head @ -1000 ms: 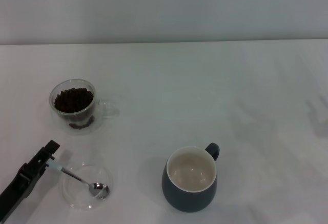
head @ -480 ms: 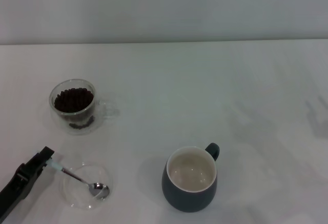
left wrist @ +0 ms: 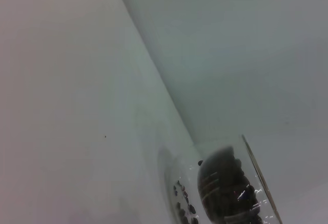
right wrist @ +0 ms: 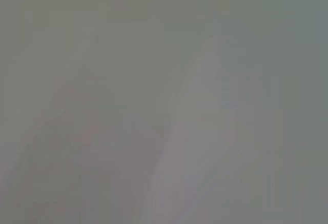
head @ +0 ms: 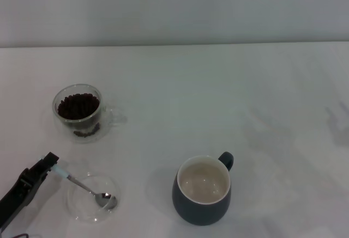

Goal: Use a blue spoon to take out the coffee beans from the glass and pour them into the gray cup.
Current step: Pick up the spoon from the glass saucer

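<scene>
Spoon handle met by the left gripper at the dish; beans not yet scooped.

In the head view, the left gripper (head: 48, 162) is seen low at the table's (head: 218, 96) near left edge, with the pale handle end of the spoon (head: 87, 189) at its tip; whether the handle is clamped cannot be told. The spoon's bowl is rested inside a flat clear dish (head: 92, 199), probably so the handle is propped for pickup. The glass (head: 79, 112), filled with beans (head: 78, 106), stands farther back, apart from the dish. The cup (head: 203, 190), empty, is set to the right. The right gripper is not seen. In the left wrist view, only the glass (left wrist: 241, 193) and beans (left wrist: 225, 188) are shown close. Nothing recognisable is shown in the right wrist view. No writing is visible.
</scene>
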Controlling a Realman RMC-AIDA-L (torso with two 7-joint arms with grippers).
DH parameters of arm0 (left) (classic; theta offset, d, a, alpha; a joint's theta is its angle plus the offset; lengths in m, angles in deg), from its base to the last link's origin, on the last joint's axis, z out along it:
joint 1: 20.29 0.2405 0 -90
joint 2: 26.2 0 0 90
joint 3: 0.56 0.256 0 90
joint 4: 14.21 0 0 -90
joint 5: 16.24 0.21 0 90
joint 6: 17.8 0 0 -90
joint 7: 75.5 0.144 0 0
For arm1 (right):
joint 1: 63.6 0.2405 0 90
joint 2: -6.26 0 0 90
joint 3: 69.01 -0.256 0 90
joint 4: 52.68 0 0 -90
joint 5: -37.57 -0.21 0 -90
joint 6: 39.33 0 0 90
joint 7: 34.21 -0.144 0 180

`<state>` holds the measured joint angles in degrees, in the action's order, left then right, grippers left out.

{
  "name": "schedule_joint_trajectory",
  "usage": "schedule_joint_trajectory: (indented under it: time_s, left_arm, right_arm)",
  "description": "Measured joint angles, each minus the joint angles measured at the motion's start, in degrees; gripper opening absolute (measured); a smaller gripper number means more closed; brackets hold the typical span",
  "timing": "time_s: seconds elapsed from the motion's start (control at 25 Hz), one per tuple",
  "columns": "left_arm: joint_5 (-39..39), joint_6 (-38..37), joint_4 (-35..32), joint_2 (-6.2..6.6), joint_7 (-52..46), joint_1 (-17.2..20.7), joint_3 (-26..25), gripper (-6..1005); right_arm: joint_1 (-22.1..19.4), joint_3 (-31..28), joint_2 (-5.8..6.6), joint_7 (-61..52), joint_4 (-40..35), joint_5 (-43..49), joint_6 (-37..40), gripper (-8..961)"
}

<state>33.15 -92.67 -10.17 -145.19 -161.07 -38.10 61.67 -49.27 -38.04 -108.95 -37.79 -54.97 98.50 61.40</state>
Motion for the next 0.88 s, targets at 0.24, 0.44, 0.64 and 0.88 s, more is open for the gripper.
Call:
schedule_joint_trajectory:
  time_s: [0.24,0.44,0.64,0.88]
  left_arm:
    - [0.01,-0.24,-0.78,0.0,0.32,0.18,-0.01,130]
    - [0.27,-1.66,-5.21,0.12,-0.02,2.76,-0.01,130]
    - [0.26,-2.95,-9.44,0.74,-1.05,5.05,-0.12,129]
    - [1.91,-5.68,-15.56,3.49,-2.83,5.56,0.0,129]
  right_arm:
    - [0.16,-0.05,0.0,0.05,0.0,-0.15,-0.2,348]
    - [0.29,-0.16,0.0,0.07,0.0,-0.14,-0.41,348]
    - [0.44,-0.21,0.0,0.07,0.0,-0.14,-0.49,348]
    - [0.44,-0.05,0.0,0.07,0.0,-0.09,-0.3,348]
